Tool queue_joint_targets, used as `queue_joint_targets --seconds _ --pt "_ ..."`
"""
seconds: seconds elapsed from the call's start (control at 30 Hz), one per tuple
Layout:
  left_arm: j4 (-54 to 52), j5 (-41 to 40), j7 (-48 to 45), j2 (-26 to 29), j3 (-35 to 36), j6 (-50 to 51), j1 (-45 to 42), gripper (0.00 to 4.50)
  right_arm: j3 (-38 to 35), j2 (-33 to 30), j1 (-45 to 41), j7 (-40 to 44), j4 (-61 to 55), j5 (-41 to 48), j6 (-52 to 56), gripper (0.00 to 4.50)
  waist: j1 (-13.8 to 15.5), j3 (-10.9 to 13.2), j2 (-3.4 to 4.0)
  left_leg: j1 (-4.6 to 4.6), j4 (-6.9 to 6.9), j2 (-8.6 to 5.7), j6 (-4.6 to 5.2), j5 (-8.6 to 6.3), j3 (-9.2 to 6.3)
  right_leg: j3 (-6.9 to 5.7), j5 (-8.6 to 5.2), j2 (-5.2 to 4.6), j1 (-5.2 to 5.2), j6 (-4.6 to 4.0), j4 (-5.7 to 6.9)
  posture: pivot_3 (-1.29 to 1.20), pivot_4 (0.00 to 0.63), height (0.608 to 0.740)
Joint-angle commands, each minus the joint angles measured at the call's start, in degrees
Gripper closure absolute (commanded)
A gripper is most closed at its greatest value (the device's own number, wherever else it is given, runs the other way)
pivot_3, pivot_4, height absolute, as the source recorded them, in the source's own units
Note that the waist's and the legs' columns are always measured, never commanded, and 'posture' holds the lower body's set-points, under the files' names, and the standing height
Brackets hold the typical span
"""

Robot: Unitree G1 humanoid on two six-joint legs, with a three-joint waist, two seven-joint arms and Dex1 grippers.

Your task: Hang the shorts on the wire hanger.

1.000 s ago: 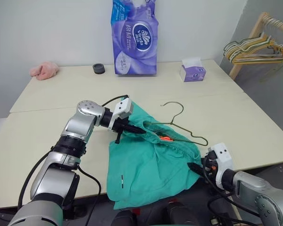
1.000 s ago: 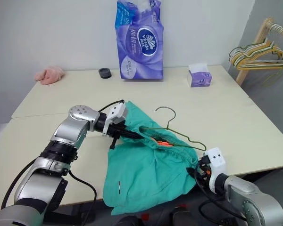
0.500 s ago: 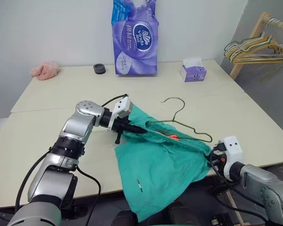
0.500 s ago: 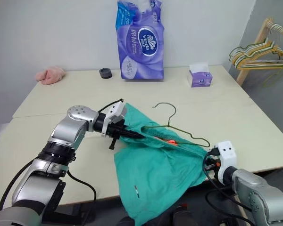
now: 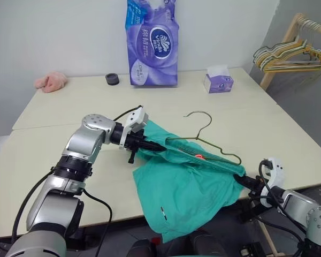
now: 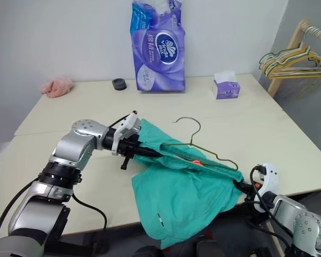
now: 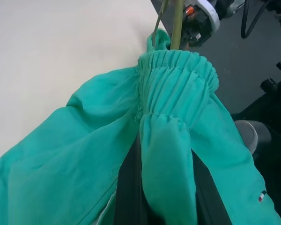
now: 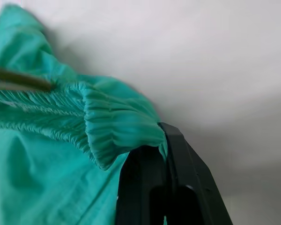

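Note:
The teal-green shorts (image 5: pixel 187 187) are stretched by the waistband between my two grippers, their legs draping over the table's front edge. My left gripper (image 5: pixel 150 146) is shut on the left end of the waistband (image 7: pixel 178 79). At the right end, my right gripper (image 5: pixel 245 181) is shut on the gathered elastic (image 8: pixel 117 126). The olive wire hanger (image 5: pixel 203 140) lies along the waistband with its hook (image 5: pixel 199 115) pointing toward the back of the table; part of its lower wire is hidden by the fabric. A small orange tag (image 5: pixel 198 156) shows at the waist.
A purple tissue pack (image 5: pixel 152 43), a small tissue box (image 5: pixel 219 80), a black ring (image 5: pixel 112 78) and a pink cloth lump (image 5: pixel 50 80) stand at the back of the table (image 5: pixel 53 150). A wooden rack with several hangers (image 5: pixel 289 53) is at the far right.
My right gripper closed on the waistband's right end and pulled it rightward, stretching the waistband out along the hanger. The shorts' legs swung right. My left arm stayed put.

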Motion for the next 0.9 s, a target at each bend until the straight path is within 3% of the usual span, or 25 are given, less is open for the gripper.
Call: queue_joint_targets --seconds 0.03,0.37,0.5,0.63,0.9 --pt "-1.67 -1.53 -1.34 2.21 2.77 0.30 -0.51 4.50 -7.39 0.12 -1.87 -3.47 2.55 0.37 1.78 4.47 -0.03 -0.04 0.06 0.00 0.00 0.00 0.00 0.00 0.00 0.00 0.00 0.00 0.00 0.00 0.00 -0.18 0.063 0.740" --pt "-0.39 1.94 -1.59 2.97 0.86 -4.01 0.15 4.50 -3.75 -5.21 -0.73 -0.79 -3.21 2.86 1.41 4.47 -0.31 -0.18 0.35 0.02 -0.02 -0.02 0.01 0.00 0.10 0.10 -0.01 0.04 0.00 0.02 -0.02 -0.18 0.060 0.740" --pt "1.14 3.36 -1.28 2.88 0.56 -6.16 0.03 4.50 -2.44 -10.54 -0.72 1.56 -6.82 5.06 1.69 4.47 -0.30 -0.18 0.35 0.01 -0.02 -0.03 0.01 0.00 0.12 0.12 -0.01 0.06 0.00 0.02 -0.04 -0.19 0.059 0.740" --pt "3.11 6.45 -0.63 2.26 -1.16 -10.56 -0.27 4.50 6.54 -21.55 1.50 6.51 -13.24 4.58 -0.68 4.47 -0.42 -0.18 0.41 0.02 -0.03 -0.04 0.02 -0.01 0.15 0.16 -0.04 0.08 0.01 0.07 -0.06 -0.20 0.058 0.740" --pt "5.02 7.41 -0.60 2.04 -1.10 -12.21 -1.08 4.50 10.37 -30.89 8.21 12.26 -8.36 0.45 -8.93 4.47 -0.77 -0.19 0.34 0.02 -0.02 -0.03 0.04 -0.02 0.24 0.26 -0.07 0.14 0.03 0.13 -0.11 -0.20 0.059 0.740"
